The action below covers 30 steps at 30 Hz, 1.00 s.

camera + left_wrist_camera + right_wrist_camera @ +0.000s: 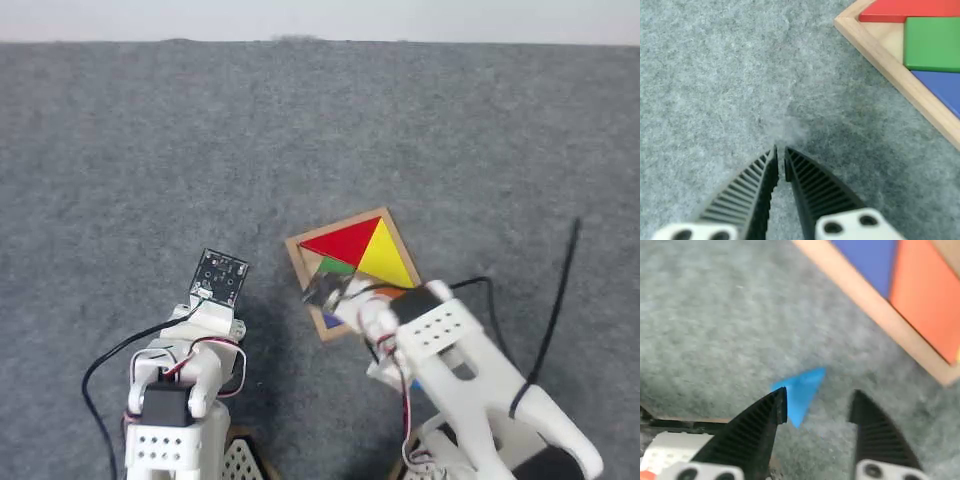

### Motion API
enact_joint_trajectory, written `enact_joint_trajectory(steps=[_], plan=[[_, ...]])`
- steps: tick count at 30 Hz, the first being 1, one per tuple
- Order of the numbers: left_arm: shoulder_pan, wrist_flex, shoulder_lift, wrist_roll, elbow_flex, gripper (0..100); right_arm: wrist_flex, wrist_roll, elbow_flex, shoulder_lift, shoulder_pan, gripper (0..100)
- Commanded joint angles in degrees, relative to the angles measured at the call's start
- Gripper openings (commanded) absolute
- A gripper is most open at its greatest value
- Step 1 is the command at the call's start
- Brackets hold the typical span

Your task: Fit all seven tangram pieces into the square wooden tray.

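The right tool [820,399], wide open, needed centring over the blue triangle [801,392], which lay nearer one jaw beside the tray [875,307]; the left tool [781,155] was narrow and empty.

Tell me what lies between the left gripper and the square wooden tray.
The stretch is bare grey felt table cover, as the left wrist view shows, from the left gripper to the rim of the square wooden tray.

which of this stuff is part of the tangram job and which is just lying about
Job: square wooden tray; red triangle, yellow triangle, green piece, dark blue piece and orange piece inside it; small light blue triangle outside it, by the open right claw.
Just there: grey felt table cover; black cables.
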Motion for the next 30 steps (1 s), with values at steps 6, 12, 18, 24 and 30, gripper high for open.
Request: enact_joint_trajectory(steps=[6,12,18,24,30], plan=[[-0.3,0.2,-1.0,-0.4,-0.6,2,-0.2,5.5,-0.5,6.5,4.7,27.4],[-0.3,0.2,-1.0,-0.4,-0.6,2,-3.6,5.5,0.4,10.0,3.3,27.4],[-0.3,0.2,-1.0,-0.4,-0.6,2,-8.4,2.5,0.8,17.5,-4.4,27.3],[-0.3,0.2,-1.0,-0.4,-0.6,2,-7.9,0.6,-1.8,22.1,-5.8,20.2],[-0.3,0.2,-1.0,-0.4,-0.6,2,-7.9,0.5,-2.0,22.1,-5.8,7.9]])
